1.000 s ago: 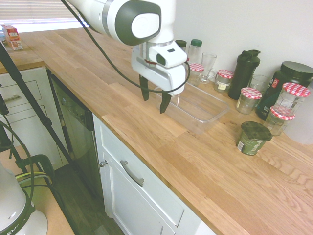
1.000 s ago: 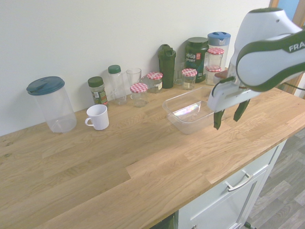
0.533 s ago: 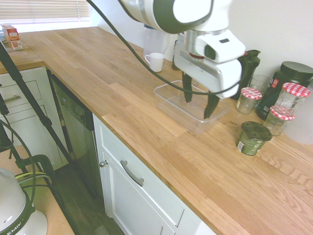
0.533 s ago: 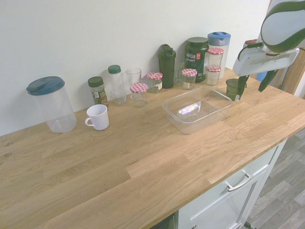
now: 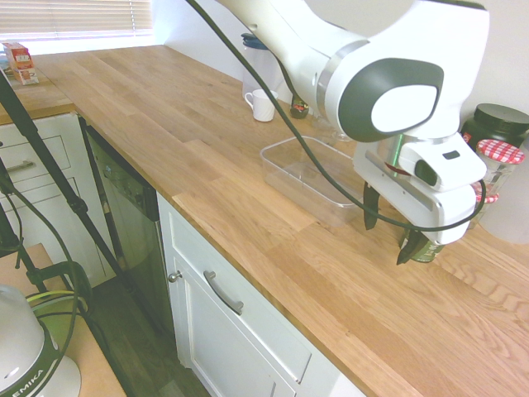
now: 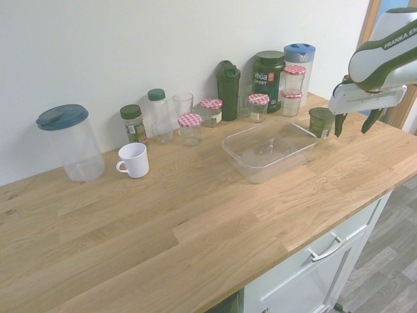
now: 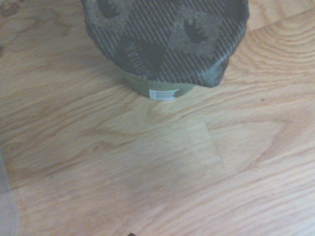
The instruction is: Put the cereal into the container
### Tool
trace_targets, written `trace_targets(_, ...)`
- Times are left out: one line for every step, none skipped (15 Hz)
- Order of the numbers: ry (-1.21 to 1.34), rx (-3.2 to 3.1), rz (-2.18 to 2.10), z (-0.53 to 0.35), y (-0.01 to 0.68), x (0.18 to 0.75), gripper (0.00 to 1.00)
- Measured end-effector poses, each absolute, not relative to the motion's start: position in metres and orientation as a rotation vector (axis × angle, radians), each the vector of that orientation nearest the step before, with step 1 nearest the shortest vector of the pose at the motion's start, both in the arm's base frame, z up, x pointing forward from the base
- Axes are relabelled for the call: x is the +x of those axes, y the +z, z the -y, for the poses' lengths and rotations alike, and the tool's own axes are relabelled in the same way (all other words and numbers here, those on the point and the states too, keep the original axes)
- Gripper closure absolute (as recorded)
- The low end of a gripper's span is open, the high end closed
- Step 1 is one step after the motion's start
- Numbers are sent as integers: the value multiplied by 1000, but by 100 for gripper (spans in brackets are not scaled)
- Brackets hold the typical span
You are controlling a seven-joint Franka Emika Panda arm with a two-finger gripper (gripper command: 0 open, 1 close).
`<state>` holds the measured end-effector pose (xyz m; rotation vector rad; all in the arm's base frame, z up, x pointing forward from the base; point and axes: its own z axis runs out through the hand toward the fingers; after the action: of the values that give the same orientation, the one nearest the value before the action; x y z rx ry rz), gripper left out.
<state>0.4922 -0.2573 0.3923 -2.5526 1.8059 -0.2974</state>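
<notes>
The cereal [image 6: 321, 122], a squat cup with a dark green lid, stands on the wooden counter just beyond one end of the container [image 6: 234, 153]. That container is a shallow clear plastic tub with nothing in it [image 5: 273, 157]. My gripper [image 6: 352, 124] hangs open close beside the cup, on the side toward the counter's front edge, with nothing between its fingers. In the first exterior view the gripper [image 5: 387, 234] covers most of the cup; only a sliver of the cup [image 5: 430, 250] shows. The wrist view has the cup's striped lid [image 7: 162, 39] and green label close up.
Along the wall stand jars with red-checked lids [image 6: 258, 106], a black shaker bottle [image 6: 228, 81], a dark tub [image 5: 496, 124], glasses, a white mug [image 6: 133, 160] and a large clear jug [image 6: 70, 141]. The counter's front edge runs above white drawers.
The gripper has travelled from in front of the container, across it, to a spot beside the cereal cup. It has stayed open. Nothing on the counter moved.
</notes>
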Motion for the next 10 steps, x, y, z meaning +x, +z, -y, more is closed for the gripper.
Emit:
trace_targets(-295, -2544, -1811, 259, 386, 499, 0)
trace_targets(-299, -2535, -1816, 261, 383, 504, 0)
trace_targets(-307, -2527, -1818, 263, 381, 508, 0)
trace_targets(-309, -2518, -1822, 264, 379, 512, 0)
trace_targets(-308, -2511, -1823, 264, 376, 516, 0)
trace_targets(-313, -2506, -1823, 263, 373, 520, 0)
trace_targets(-316, -2503, -1821, 262, 369, 524, 0)
trace_targets(-322, -2500, -1821, 263, 366, 530, 0)
trace_targets(-330, -2494, -1823, 263, 365, 535, 0)
trace_targets(-339, -2486, -1827, 264, 365, 540, 0)
